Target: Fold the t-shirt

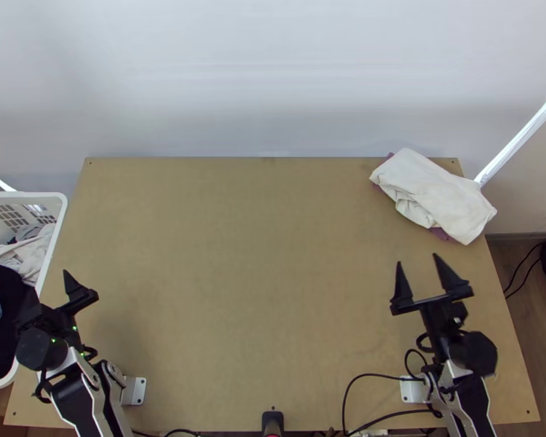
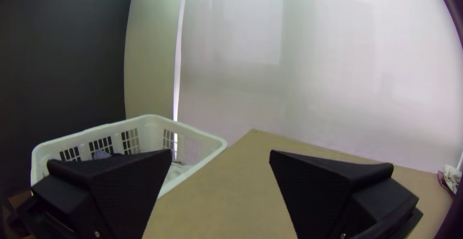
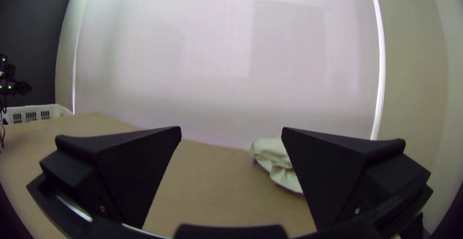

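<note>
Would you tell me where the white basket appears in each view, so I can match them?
Top view: the white basket is at the left edge, beside the table.
Left wrist view: nearby, partly hidden, along the table's side.
Right wrist view: far off, beyond the table.
Shared landmark: the pale cloth.

Top view's edge cuts off the basket (image 1: 27,195)

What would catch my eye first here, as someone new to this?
Probably the two black grippers, both open: the left beside the white basket of clothes, the right over the right side of the wooden table. Then the pale, crumpled cloth at the table's far right corner, with mauve fabric peeking out beneath.
</note>
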Action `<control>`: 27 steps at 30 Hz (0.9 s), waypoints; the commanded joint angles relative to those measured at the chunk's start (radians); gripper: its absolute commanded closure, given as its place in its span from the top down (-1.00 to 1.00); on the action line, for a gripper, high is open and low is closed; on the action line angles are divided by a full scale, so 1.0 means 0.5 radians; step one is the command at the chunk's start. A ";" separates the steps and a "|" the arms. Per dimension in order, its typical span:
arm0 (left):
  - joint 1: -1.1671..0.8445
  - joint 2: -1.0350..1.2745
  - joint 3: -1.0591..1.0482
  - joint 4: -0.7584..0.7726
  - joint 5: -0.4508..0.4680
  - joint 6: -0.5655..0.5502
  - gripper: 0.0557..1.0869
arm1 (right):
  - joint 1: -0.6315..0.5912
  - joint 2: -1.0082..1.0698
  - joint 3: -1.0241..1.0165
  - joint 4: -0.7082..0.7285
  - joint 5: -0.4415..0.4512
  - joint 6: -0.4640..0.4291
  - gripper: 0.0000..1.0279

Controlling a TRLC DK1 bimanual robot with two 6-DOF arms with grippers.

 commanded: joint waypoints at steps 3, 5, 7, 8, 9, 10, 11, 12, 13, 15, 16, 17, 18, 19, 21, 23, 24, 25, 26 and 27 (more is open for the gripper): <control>0.032 -0.019 -0.164 -0.025 -0.009 -0.042 0.92 | -0.013 -0.006 -0.008 -0.311 0.028 -0.058 0.92; 0.048 -0.010 -0.170 -0.037 -0.009 -0.060 0.92 | -0.077 -0.006 -0.008 -0.314 0.058 -0.061 0.92; 0.048 -0.010 -0.170 -0.037 -0.009 -0.060 0.92 | -0.169 -0.003 -0.008 -0.314 0.058 -0.058 0.92; 0.048 -0.010 -0.170 -0.037 -0.009 -0.026 0.92 | -0.194 -0.006 -0.008 -0.314 0.058 -0.058 0.92; 0.048 -0.013 -0.170 -0.037 -0.009 0.010 0.92 | -0.209 -0.006 -0.008 -0.314 0.058 -0.058 0.92; 0.048 -0.013 -0.170 -0.037 -0.009 0.010 0.92 | -0.209 -0.003 -0.008 -0.314 0.058 -0.058 0.92; 0.048 -0.013 -0.170 -0.037 -0.009 0.010 0.92 | -0.206 -0.003 -0.008 -0.314 0.058 -0.058 0.92; 0.048 -0.013 -0.170 -0.037 -0.009 0.010 0.92 | -0.203 -0.006 -0.008 -0.314 0.058 -0.058 0.92; 0.048 -0.013 -0.170 -0.037 -0.009 0.010 0.92 | -0.203 -0.006 -0.008 -0.314 0.058 -0.058 0.92; 0.048 -0.013 -0.170 -0.037 -0.009 0.010 0.92 | -0.203 -0.003 -0.008 -0.314 0.058 -0.058 0.92; 0.048 -0.013 -0.170 -0.037 -0.009 0.010 0.92 | -0.203 -0.003 -0.008 -0.314 0.058 -0.058 0.92; 0.048 -0.013 -0.170 -0.037 -0.009 0.010 0.92 | -0.203 -0.003 -0.008 -0.314 0.058 -0.058 0.92; 0.048 -0.013 -0.170 -0.037 -0.009 0.010 0.92 | -0.203 -0.003 -0.008 -0.314 0.058 -0.058 0.92; 0.048 -0.013 -0.170 -0.037 -0.009 0.010 0.92 | -0.203 -0.003 -0.008 -0.314 0.058 -0.058 0.92; 0.048 -0.013 -0.170 -0.037 -0.009 0.010 0.92 | -0.203 -0.003 -0.008 -0.314 0.058 -0.058 0.92; 0.048 -0.013 -0.170 -0.037 -0.009 0.010 0.92 | -0.203 -0.003 -0.008 -0.314 0.058 -0.058 0.92; 0.048 -0.013 -0.170 -0.037 -0.009 0.010 0.92 | -0.203 -0.006 -0.008 -0.314 0.058 -0.058 0.92; 0.048 -0.013 -0.170 -0.037 -0.009 0.010 0.92 | -0.203 -0.003 -0.008 -0.314 0.058 -0.058 0.92; 0.048 -0.013 -0.170 -0.037 -0.009 0.010 0.92 | -0.203 -0.003 -0.008 -0.314 0.058 -0.058 0.92; 0.048 -0.013 -0.170 -0.037 -0.009 0.010 0.92 | -0.203 -0.006 -0.008 -0.314 0.058 -0.058 0.92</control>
